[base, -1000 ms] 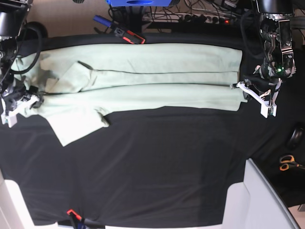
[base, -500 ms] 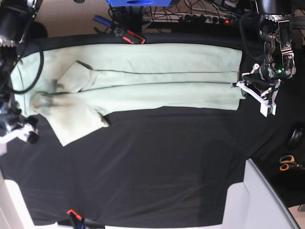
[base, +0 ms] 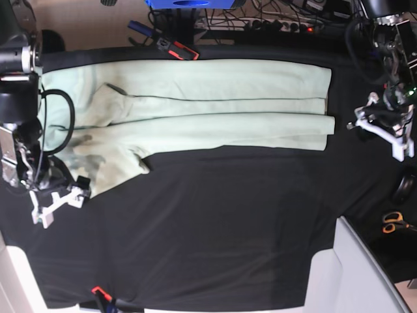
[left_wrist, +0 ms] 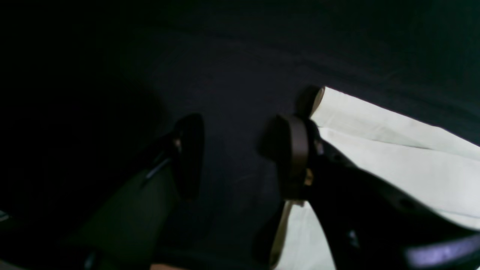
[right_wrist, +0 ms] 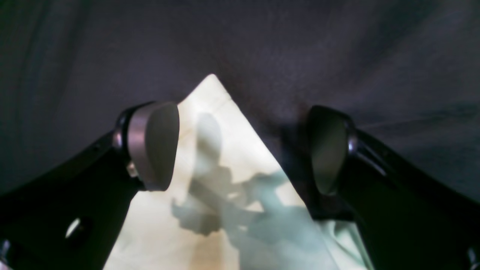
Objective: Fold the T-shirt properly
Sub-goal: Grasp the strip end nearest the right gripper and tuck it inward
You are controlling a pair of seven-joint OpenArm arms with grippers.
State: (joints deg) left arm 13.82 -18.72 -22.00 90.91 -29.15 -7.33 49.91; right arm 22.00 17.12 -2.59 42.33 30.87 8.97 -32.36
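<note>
The pale mint-green T-shirt [base: 215, 107] lies folded lengthwise across the far part of the black table cover [base: 215, 228], with one sleeve sticking out at the front left. My right gripper [base: 58, 203] is open at that sleeve's corner. In the right wrist view the sleeve tip [right_wrist: 221, 150] lies between the gripper's spread fingers [right_wrist: 153, 146], and the gripper [right_wrist: 240, 148] holds nothing. My left gripper [base: 382, 134] is open over black cloth, just right of the shirt's hem. In the left wrist view the gripper [left_wrist: 243, 157] is empty and the hem corner [left_wrist: 393, 150] lies beside one finger.
Orange-handled scissors [base: 392, 222] lie at the right edge. A white panel [base: 355, 274] stands at the front right. A red-and-black tool [base: 176, 49] and a blue tool [base: 139, 27] lie behind the shirt, among cables. A red clip [base: 98, 291] sits at the front edge.
My right gripper moved from the shirt's left edge toward the front, to the sleeve corner. My left gripper moved right, away from the hem. The shirt's left part has flattened.
</note>
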